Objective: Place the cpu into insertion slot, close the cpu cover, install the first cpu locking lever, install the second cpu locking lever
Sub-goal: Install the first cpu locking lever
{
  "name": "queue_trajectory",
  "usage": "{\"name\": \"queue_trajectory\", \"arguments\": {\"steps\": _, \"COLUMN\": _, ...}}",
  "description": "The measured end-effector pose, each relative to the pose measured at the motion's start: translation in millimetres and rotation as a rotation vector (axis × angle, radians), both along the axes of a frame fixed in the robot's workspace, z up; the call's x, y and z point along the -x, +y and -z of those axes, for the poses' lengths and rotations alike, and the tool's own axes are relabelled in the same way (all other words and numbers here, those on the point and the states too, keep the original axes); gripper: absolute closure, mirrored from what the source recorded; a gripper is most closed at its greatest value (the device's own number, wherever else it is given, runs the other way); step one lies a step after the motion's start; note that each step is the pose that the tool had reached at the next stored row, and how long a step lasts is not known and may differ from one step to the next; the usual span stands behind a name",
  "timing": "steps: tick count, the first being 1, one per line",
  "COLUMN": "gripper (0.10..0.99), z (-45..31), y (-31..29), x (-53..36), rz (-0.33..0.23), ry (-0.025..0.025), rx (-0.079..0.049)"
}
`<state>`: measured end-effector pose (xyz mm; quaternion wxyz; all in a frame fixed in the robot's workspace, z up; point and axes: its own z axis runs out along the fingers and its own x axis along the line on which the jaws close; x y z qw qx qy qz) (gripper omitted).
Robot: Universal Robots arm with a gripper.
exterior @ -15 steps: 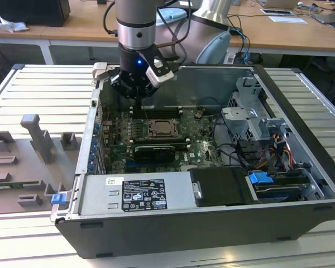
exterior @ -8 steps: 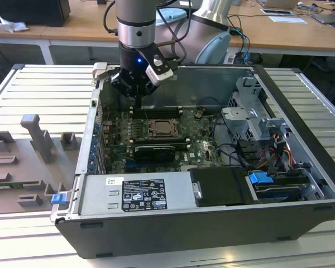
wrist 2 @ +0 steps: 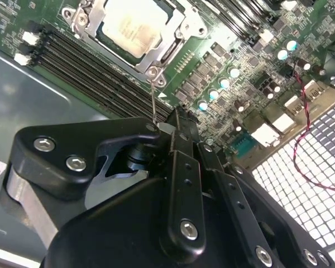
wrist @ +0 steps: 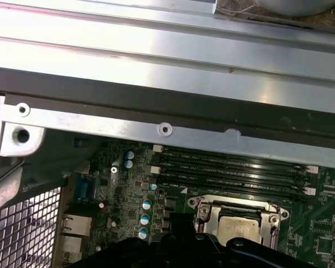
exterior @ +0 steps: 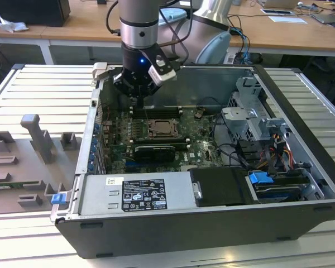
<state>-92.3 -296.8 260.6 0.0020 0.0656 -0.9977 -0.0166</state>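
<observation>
The cpu (wrist 2: pixel 128 28) sits in the slot (exterior: pixel 157 134) on the green board (wrist 2: pixel 251 61), and the cover (wrist 2: pixel 177 34) lies flat over its edges, so the pale top shows through the window. A thin lever (wrist 2: pixel 153 100) stands up from the cover's corner nearest the hand (wrist 2: pixel 178 120) and reaches the hand's tip. The hand hangs inside the open case (exterior: pixel 212 84), just off that side of the slot and above the memory slots (wrist 2: pixel 89 67); it is clenched.
</observation>
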Motion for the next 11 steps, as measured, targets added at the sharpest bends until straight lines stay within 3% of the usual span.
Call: {"name": "queue_trajectory", "arguments": {"steps": 11, "gripper": 0.98, "z": 0.8, "y": 0.0, "x": -13.1, "rz": 0.002, "ry": 0.0001, "rx": 0.0}}
